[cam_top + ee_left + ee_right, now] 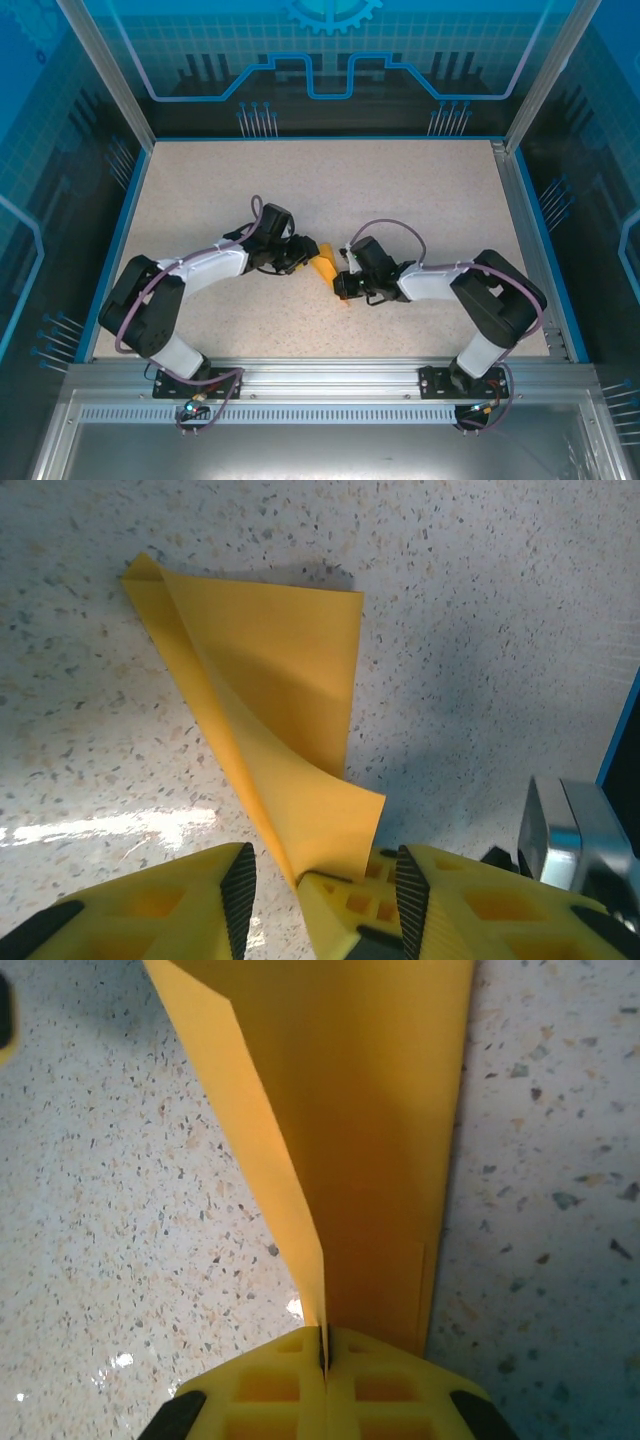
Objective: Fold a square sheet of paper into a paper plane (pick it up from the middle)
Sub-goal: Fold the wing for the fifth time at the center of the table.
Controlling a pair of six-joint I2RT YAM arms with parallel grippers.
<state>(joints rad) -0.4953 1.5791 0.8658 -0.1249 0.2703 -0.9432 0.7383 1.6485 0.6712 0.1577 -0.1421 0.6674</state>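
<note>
While folding is proceeding: square sheet of paper [270, 680] sitting near counter [420, 190] centre, creased into long wedge, flap curling up. Right hand [323, 1355], at 4 o'clock, pinching folded end. Left hand [325, 895], at 9 o'clock, holding jaws apart, gripping nothing. Seemingly midway; dart shaping remaining.

- The thin orange-yellow paper sheet [270, 680] is looking matt and smooth, and is creasing sharply along its folds.
- The speckled beige stone-look table top [330, 180] is appearing smooth and glossy, throwing back white glare in the left wrist view.
- The left gripper [320, 895] and the right gripper [323, 1355] are showing matt yellow moulded plastic with open cells.
- The black pads [240, 890] on the left gripper are looking like ribbed rubber.
- The silver metal rail [330, 372] along the near edge is giving off a dull brushed sheen.
- The white arm shells [215, 265] are looking like smooth plastic.
</note>
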